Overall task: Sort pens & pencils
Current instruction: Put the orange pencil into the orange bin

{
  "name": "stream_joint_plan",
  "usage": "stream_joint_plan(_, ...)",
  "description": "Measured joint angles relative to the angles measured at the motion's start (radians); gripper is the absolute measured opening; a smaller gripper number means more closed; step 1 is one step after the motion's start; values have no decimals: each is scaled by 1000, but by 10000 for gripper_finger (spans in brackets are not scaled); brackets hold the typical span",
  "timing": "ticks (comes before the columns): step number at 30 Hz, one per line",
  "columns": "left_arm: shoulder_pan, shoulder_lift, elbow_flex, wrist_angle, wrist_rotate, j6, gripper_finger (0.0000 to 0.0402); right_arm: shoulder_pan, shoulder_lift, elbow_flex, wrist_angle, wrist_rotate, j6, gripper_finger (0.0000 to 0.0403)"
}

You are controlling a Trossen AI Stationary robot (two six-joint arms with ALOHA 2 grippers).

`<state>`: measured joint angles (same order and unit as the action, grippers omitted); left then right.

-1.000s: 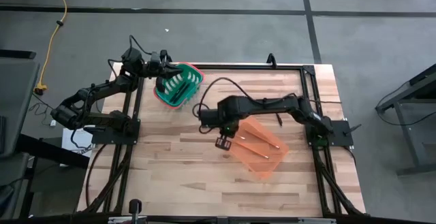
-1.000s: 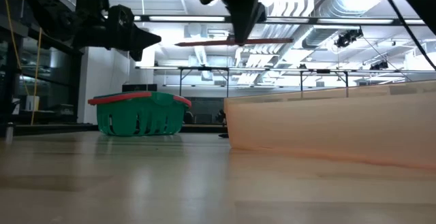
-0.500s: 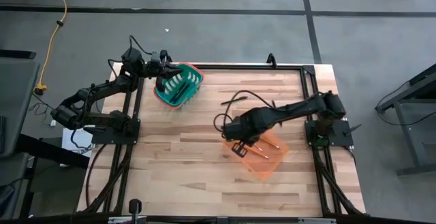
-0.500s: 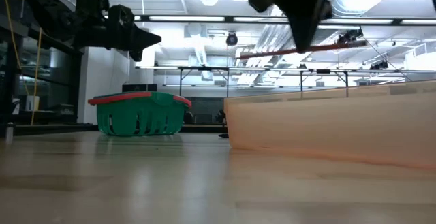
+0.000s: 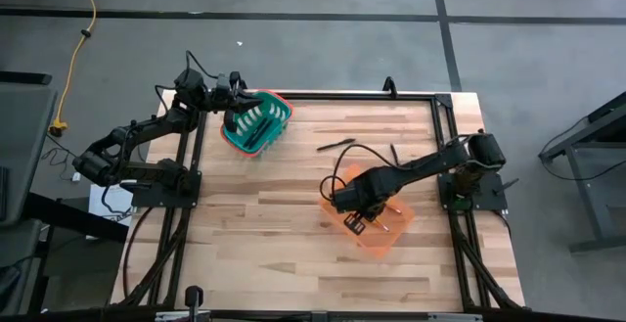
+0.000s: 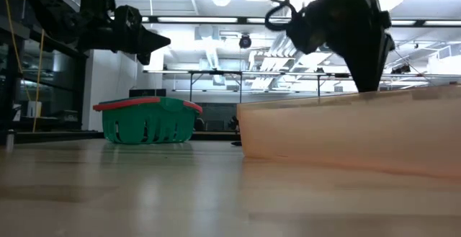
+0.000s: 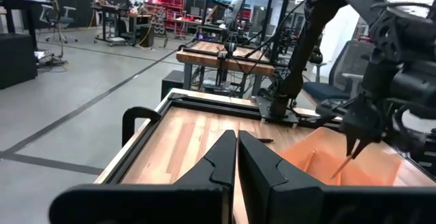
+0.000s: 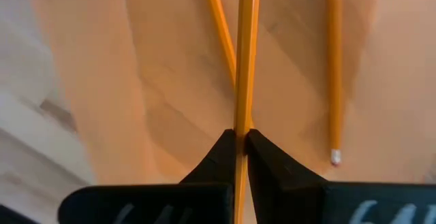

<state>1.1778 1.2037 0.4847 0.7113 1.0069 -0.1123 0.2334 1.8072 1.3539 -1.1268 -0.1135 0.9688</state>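
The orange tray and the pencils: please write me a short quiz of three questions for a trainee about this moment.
1. True or false: the right gripper has its jaws shut on a thin orange-yellow wooden pencil.
2. Multiple choice: above which container is the right gripper? A) the green plastic basket with a red rim B) the shallow orange plastic tray C) neither.
3. Fill in: in the right wrist view, besides the held pencil, ___ other pencils lie in the tray.

Key
1. True.
2. B. The left gripper is the one by the green basket, jaws shut on nothing.
3. Two.
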Motion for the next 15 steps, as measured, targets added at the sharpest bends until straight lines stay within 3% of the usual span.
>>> stream_joint_plan(10, 0, 0, 0, -3, 0, 0, 5, -38, 1, -175, 191, 3, -19, 4)
stream_joint_plan(15, 0, 0, 0, -3, 0, -3, 5, -68, 1, -212, 252, -20, -35, 31)
